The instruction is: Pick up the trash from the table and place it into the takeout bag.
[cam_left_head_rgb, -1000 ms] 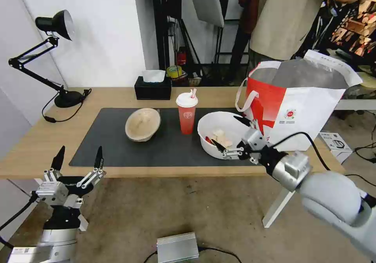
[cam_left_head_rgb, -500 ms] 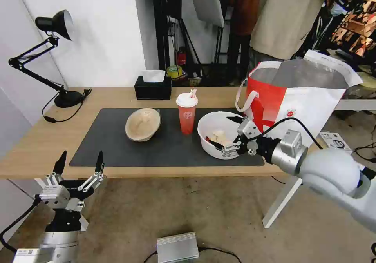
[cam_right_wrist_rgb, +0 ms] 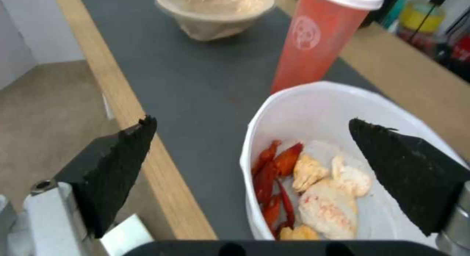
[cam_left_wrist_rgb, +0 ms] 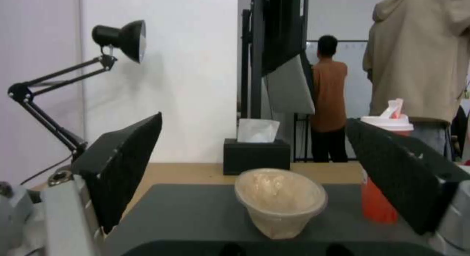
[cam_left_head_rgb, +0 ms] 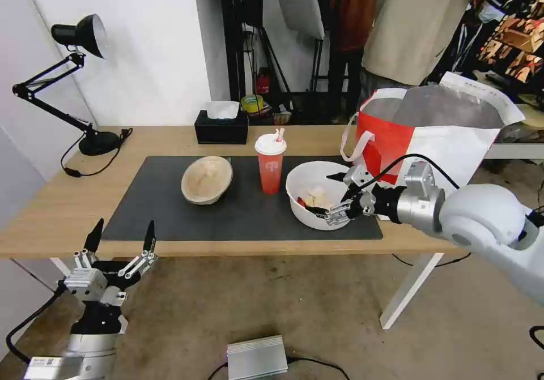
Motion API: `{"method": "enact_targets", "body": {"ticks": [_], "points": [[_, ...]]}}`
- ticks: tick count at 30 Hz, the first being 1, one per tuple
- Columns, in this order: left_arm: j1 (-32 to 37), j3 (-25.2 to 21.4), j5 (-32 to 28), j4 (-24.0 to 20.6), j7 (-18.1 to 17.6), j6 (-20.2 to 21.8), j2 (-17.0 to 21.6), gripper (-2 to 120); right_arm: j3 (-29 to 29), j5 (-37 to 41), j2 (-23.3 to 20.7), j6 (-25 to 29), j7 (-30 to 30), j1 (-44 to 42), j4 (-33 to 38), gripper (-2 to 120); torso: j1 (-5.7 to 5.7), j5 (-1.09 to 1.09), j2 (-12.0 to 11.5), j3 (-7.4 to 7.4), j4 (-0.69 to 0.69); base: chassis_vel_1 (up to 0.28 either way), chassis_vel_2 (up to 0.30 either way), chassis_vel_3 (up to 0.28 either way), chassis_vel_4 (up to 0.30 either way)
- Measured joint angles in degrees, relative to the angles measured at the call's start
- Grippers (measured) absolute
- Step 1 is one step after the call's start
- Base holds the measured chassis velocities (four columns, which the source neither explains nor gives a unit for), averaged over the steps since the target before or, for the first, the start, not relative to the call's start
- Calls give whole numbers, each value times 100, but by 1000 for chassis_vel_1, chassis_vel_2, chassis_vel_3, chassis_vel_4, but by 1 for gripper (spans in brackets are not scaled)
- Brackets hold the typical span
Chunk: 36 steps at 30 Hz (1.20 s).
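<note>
Centrally on the worktop (cam_left_head_rgb: 68, 199), on a dark grey mat (cam_left_head_rgb: 170, 210), sits a wide white bowl (cam_left_head_rgb: 309, 184) holding red and pale food scraps (cam_right_wrist_rgb: 303, 190). At its nine o'clock, just beside it, stands a red drink cup (cam_left_head_rgb: 270, 167) with a white lid, a straw and a round pale logo too small to read. Farther toward nine o'clock sits a tan paper bowl (cam_left_head_rgb: 207, 179), upright. At the white bowl's three o'clock stands the takeout bag (cam_left_head_rgb: 447, 148), white with a red panel, silver lining, loop handles and a small red logo with unreadable print.

The right claw (cam_left_head_rgb: 333, 194) is at the white bowl's three o'clock rim, spread wide and gripping nothing; one finger reaches over the bowl's inside, the other lies toward the near outer wall. Whether either finger touches the bowl cannot be told.

The left claw (cam_left_head_rgb: 122, 237) is held out in front of the worktop's near edge, above table height, at seven o'clock, also wide open and empty. A black tissue box (cam_left_head_rgb: 221, 126) stands at the worktop's far edge.
</note>
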Motion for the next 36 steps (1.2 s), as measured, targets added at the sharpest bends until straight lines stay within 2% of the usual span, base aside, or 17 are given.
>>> {"method": "enact_targets", "body": {"ticks": [7,17,36], "points": [[-29,-8,-16,112,24,8,30,100,-813,83,285,-257,-81,768,-403,100,0,-1,0,1,1,0,0,0,0],[-50,-54,-30,358,116,-55,48,100,-1289,14,494,-273,-158,1024,-731,100,-1,-1,0,0,0,0,0,0,0],[-61,-68,-36,391,148,-88,-12,100,-1495,-702,610,-204,-212,882,-1146,100,0,1,0,0,0,0,0,0,0]]}}
